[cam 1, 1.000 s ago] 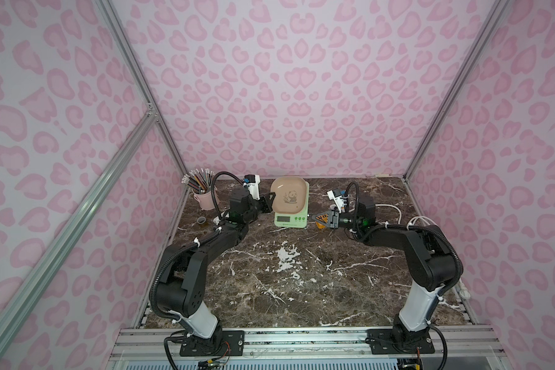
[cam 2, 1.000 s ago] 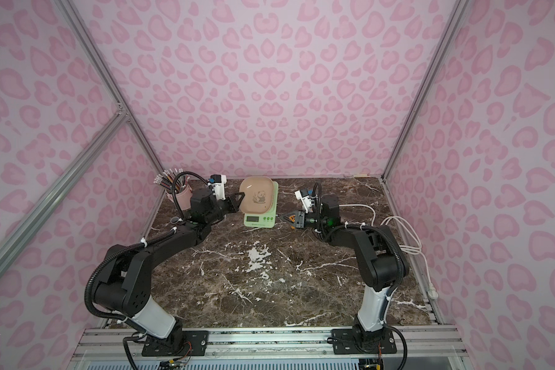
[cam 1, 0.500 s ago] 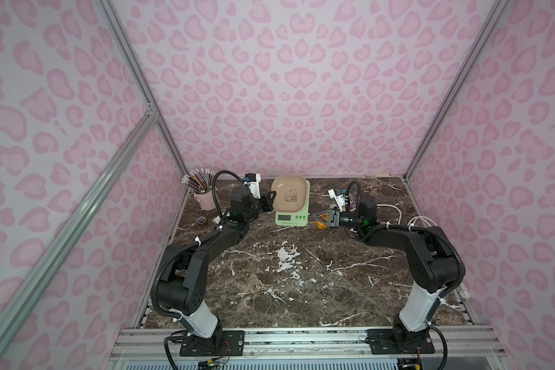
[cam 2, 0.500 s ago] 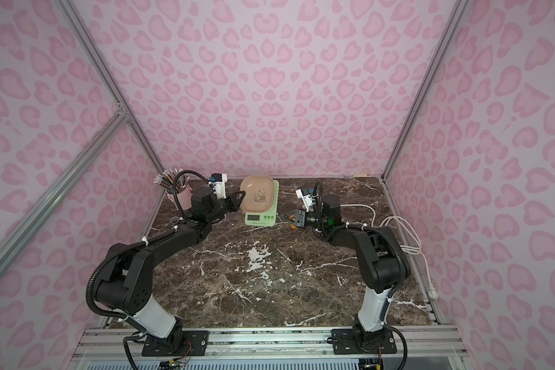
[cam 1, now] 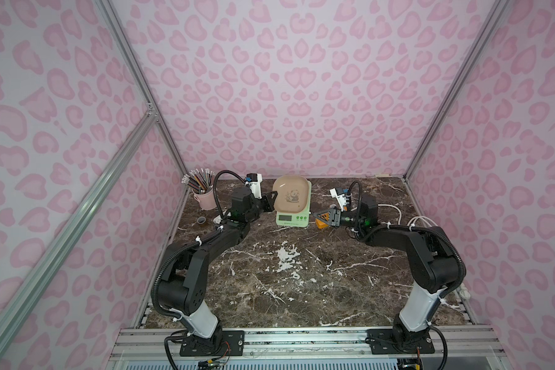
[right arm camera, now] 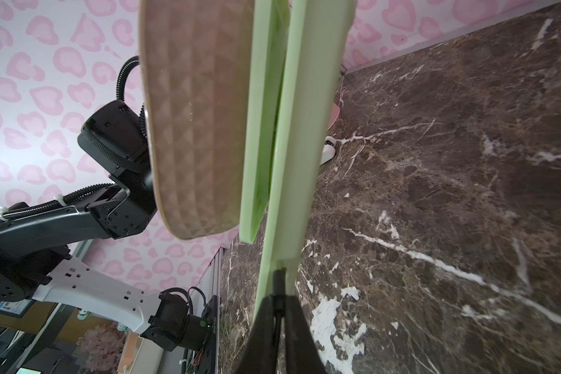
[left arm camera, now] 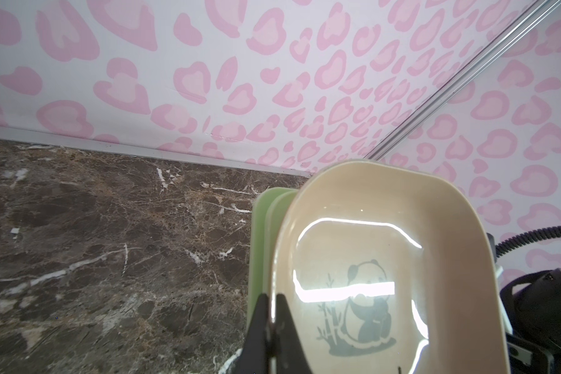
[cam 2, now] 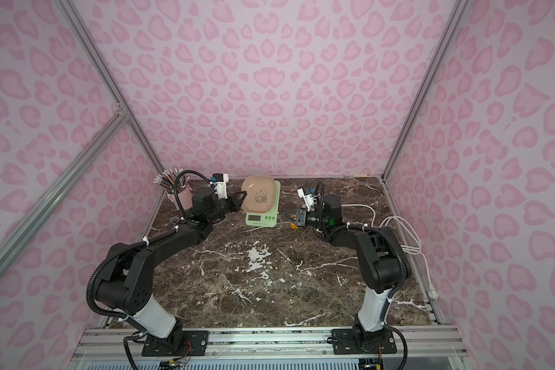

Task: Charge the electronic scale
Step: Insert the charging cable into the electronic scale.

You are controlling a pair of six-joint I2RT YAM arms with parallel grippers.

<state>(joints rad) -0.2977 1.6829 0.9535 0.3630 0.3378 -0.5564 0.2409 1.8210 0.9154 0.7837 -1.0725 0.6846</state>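
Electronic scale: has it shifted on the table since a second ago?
Yes, slightly. In both top views the electronic scale sits slightly farther right from the pink pencil cup, which is fixed by the side wall; a small shift to the right shows.

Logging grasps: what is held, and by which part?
Left end effector pinches the tray by its rim. Right end effector pinches a small dark tip at the scale.

Brown marble tabletop (cam 1: 285,275) with electronic scale (cam 1: 293,218), pink pencil cup (cam 1: 205,201), white cable (cam 1: 390,206), perhaps a dark cap (cam 1: 201,220).
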